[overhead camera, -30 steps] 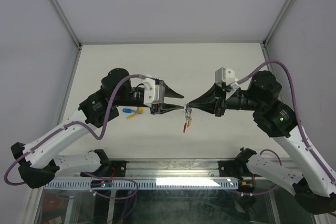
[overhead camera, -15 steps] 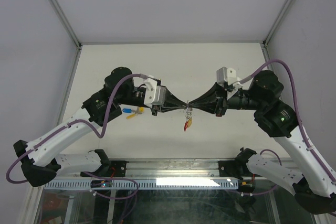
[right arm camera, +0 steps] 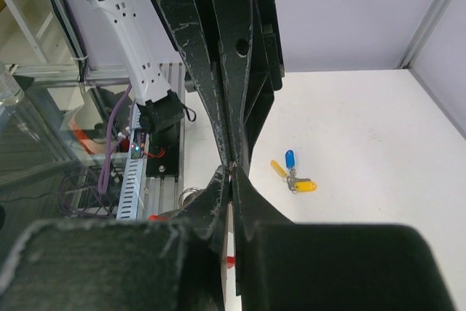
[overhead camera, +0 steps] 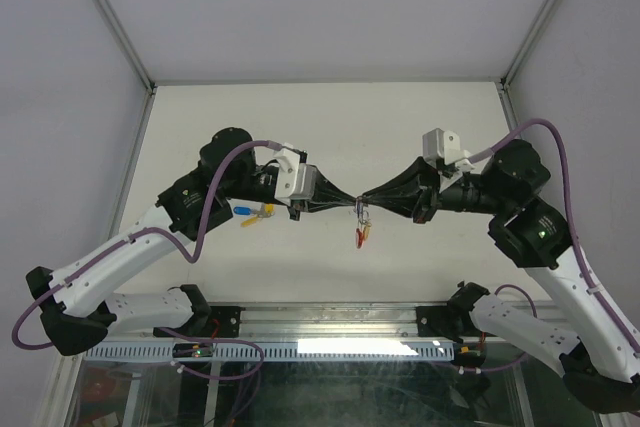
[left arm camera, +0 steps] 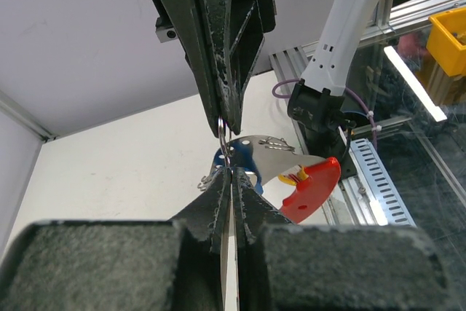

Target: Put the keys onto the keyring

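Note:
Over the middle of the table the keyring (overhead camera: 361,215) hangs between both grippers. Its red crescent (overhead camera: 361,238) dangles lowest, with a yellow tag beside it. My left gripper (overhead camera: 351,202) is shut on the metal loop (left arm camera: 223,133) from the left. My right gripper (overhead camera: 367,198) is shut on the same loop from the right, tip to tip with the left. In the left wrist view a blue-tagged key (left arm camera: 245,159) and the red crescent (left arm camera: 314,189) hang just behind my left gripper (left arm camera: 231,170). Loose keys (overhead camera: 254,213) with blue and yellow tags lie on the table under the left arm, and these keys (right arm camera: 294,172) show past my right gripper (right arm camera: 233,170).
The white table (overhead camera: 420,127) is bounded by grey walls at the back and sides. An aluminium rail (overhead camera: 340,322) with both arm bases runs along the near edge. A yellow bin (left arm camera: 450,38) sits beyond the rail.
My left gripper went from open to shut on the hanging keyring. The right arm shifted slightly, still shut on the loop.

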